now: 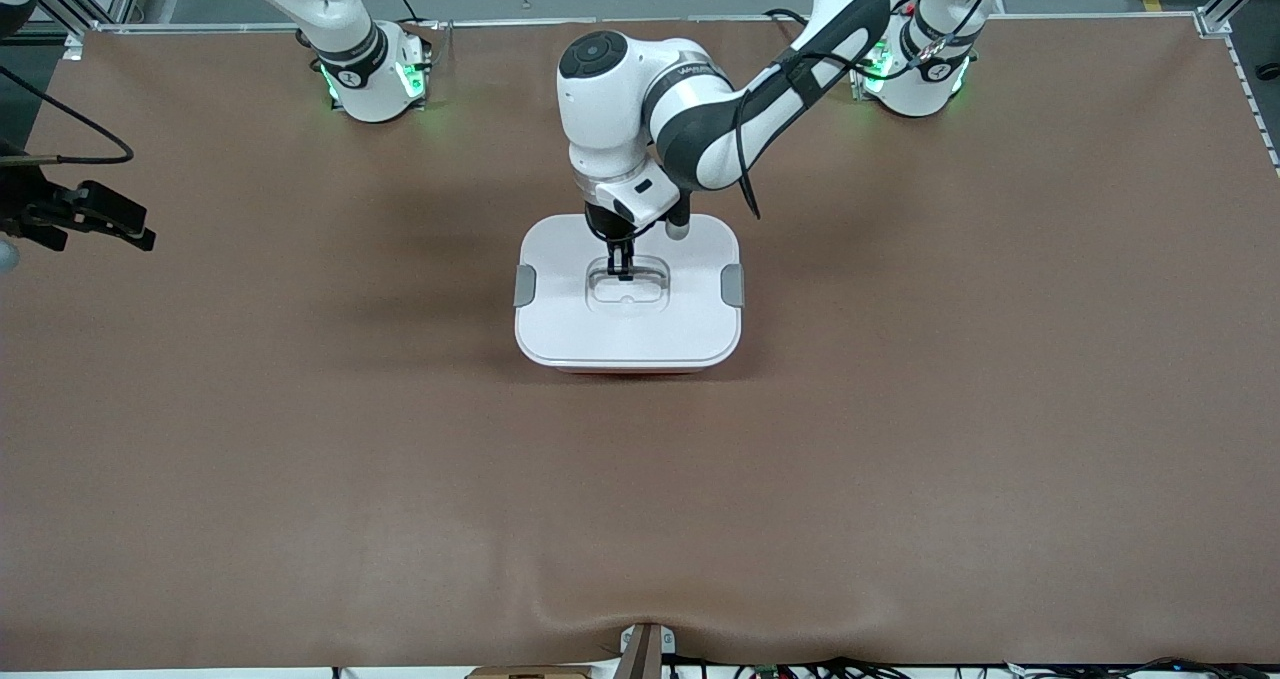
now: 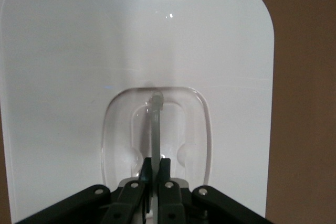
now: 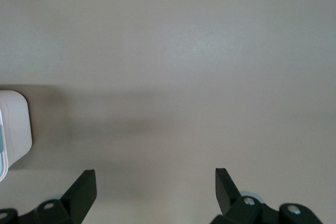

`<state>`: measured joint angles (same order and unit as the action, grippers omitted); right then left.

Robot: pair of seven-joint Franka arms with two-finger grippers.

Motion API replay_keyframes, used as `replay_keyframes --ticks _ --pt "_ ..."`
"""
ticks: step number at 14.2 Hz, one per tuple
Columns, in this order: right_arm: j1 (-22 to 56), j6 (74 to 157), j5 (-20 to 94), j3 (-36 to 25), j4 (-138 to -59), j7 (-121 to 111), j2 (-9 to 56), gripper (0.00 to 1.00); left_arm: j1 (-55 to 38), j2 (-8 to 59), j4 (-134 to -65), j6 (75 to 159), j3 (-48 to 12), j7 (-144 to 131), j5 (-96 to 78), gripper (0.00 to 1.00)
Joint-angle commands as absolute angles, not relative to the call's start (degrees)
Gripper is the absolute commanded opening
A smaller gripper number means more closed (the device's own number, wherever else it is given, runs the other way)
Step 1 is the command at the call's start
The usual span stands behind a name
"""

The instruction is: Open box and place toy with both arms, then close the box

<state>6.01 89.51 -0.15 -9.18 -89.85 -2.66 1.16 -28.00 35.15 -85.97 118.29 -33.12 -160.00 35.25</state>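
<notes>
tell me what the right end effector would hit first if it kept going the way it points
Probably only the bare table: the right end effector is open and points down at it, with the box off to one side.

Brown table (image 1: 300, 439) with only the lidded box (image 1: 560, 329) at mid-table

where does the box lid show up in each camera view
Front view: the lid lies mid-table, under the left tool.
Left wrist view: lid fills most of the picture.
Right wrist view: only a lid corner at the edge.
Shared landmark: the clear handle, pinched by the left tool.
</notes>
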Motion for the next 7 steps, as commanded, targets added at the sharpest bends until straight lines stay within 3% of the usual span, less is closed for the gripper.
replay_keyframes --ticks 1,7 --pt "6.2 89.9 -0.7 -9.1 -89.3 -2.5 1.3 1.0 -29.4 35.9 -84.8 117.3 -33.0 -172.9 38.9 0.0" --pt "6.3 90.5 -0.6 -9.1 -89.3 -2.3 1.4 1.0 -29.6 36.2 -85.0 117.3 -33.0 -173.0 38.8 0.0"
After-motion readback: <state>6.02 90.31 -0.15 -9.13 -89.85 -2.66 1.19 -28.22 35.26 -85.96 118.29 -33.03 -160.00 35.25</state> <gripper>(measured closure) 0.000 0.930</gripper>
